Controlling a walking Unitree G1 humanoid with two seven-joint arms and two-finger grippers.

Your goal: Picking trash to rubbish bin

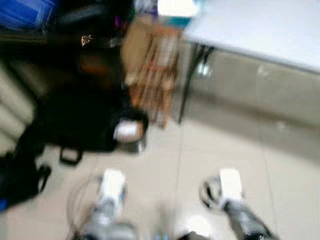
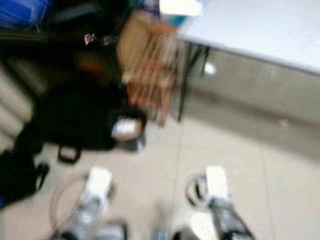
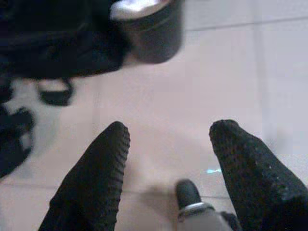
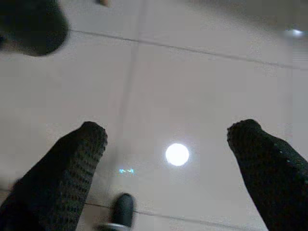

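Looking at your blurry head views, you've got the small black bin (image 1: 131, 134) on the tiled floor (image 1: 280, 200), tucked right against a black bag (image 1: 75, 120), with something pale inside. Both arms sit low, near side of the bin. Your left gripper (image 3: 168, 144) has its jaws apart over bare tile, same for the right gripper (image 4: 166, 139). A slatted wooden rack stands beyond the bin.
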